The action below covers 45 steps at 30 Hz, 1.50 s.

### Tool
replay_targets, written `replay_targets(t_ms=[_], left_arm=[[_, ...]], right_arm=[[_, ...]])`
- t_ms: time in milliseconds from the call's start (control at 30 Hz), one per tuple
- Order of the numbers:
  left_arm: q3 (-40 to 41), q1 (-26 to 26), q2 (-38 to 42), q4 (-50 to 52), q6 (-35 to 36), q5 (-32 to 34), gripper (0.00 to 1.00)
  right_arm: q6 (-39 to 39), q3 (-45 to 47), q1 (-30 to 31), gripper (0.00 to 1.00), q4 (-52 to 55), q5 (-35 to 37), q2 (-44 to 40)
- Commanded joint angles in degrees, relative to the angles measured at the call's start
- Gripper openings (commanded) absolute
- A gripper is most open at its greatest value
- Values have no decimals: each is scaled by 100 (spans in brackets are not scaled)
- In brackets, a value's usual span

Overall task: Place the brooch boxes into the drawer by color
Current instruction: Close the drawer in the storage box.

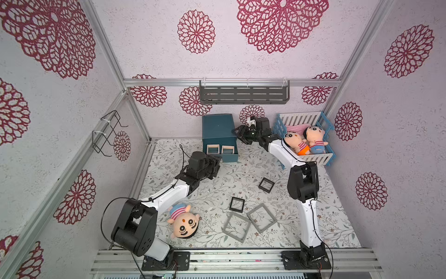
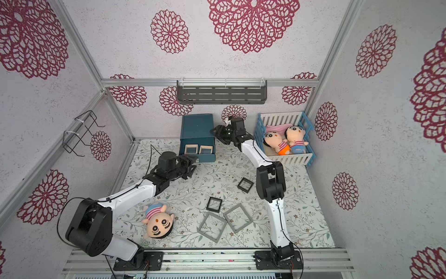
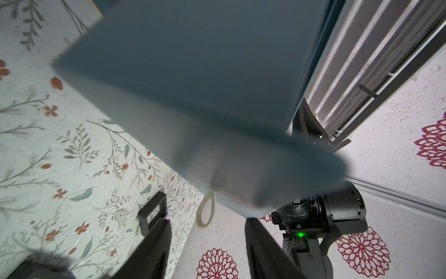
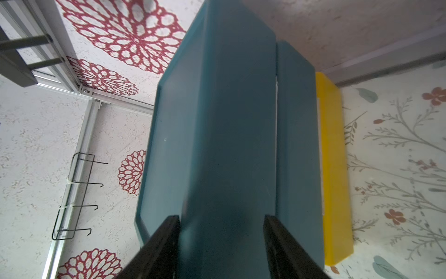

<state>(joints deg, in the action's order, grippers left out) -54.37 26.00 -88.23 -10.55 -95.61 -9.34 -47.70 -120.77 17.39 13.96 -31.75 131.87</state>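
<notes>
Two beige brooch boxes lie side by side inside the pulled-out drawer of the teal cabinet, which stands at the back of the floral-covered bench in both top views. Four more rest on the bench in front of it. The two black brooch boxes lie apart from each other. Nearer the front edge, the two grey brooch boxes lie just beside one another with their corners meeting. The left fingers are at the drawer's front, spread apart and grasping nothing; in the left wrist view a pale loop pull hangs just beyond their tips. The right fingers are at the cabinet's side wall nearer the crib, parted, with the teal wall filling the gap between them. Whether they pinch it I cannot tell. One plush doll lies on the bench beside the left arm, and two more lie in the crib.
</notes>
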Motion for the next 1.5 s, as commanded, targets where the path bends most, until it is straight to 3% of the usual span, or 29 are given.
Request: replay_targets(t_ms=[0, 333, 533, 667, 1467], left_arm=[[76, 25, -158, -763, -72, 209, 55], [150, 19, -322, -861, -22, 555, 34], [35, 2, -473, -1008, 39, 686, 17], [-133, -58, -596, -1006, 77, 730, 0], [-1485, -602, -1765, -1000, 120, 354, 0]], right_arm=[[-37, -134, -34, 54, 146, -73, 66], [-55, -135, -11, 41, 202, -112, 66], [-2, -120, 33, 39, 299, -95, 67], [54, -125, 52, 39, 349, -73, 66], [156, -177, 52, 39, 485, -73, 91]])
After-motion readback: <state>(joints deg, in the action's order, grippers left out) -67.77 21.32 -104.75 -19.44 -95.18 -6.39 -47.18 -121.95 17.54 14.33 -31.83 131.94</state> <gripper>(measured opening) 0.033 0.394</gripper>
